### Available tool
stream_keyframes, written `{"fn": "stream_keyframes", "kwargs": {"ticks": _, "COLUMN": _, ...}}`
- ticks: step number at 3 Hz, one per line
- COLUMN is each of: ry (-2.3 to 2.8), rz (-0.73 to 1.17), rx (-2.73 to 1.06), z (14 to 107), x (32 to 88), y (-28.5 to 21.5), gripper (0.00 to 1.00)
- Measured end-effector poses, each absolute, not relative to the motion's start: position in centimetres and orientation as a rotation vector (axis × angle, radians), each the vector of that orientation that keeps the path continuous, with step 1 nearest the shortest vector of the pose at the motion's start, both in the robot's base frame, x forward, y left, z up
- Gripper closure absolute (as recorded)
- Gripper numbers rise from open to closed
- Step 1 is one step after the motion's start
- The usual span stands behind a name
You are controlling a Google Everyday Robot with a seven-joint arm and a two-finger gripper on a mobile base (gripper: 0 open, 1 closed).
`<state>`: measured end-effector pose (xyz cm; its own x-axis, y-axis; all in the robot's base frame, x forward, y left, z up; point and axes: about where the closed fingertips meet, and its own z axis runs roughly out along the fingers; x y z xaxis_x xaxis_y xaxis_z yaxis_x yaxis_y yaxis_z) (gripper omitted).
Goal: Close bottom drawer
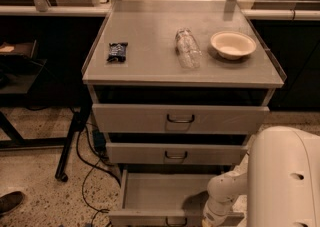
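The bottom drawer [150, 217] of the grey metal cabinet [150, 71] is pulled out and open, with its bare inside facing up. Its slim front panel and small dark handle [176, 221] sit at the lower edge of the camera view. My white arm [222, 191] reaches down over the drawer's right front corner. My gripper is at the lower edge of the view, past the wrist, and just shows.
The top drawer [180, 118] and middle drawer [175, 154] stick out slightly. On the cabinet top lie a dark snack packet [117, 51], a clear bottle [187, 47] and a white bowl [233, 44]. Cables [87, 171] and a black stand leg [70, 141] are on the floor to the left. A shoe [10, 202] is at lower left.
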<state>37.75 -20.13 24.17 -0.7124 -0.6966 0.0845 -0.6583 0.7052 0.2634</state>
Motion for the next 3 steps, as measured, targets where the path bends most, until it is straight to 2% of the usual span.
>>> {"fn": "stream_keyframes", "kwargs": {"ticks": 3, "ry": -2.962, "rz": -0.305, "rx": 0.867, "z": 20.4, "x": 44.4, "y": -21.1, "gripper": 1.00}}
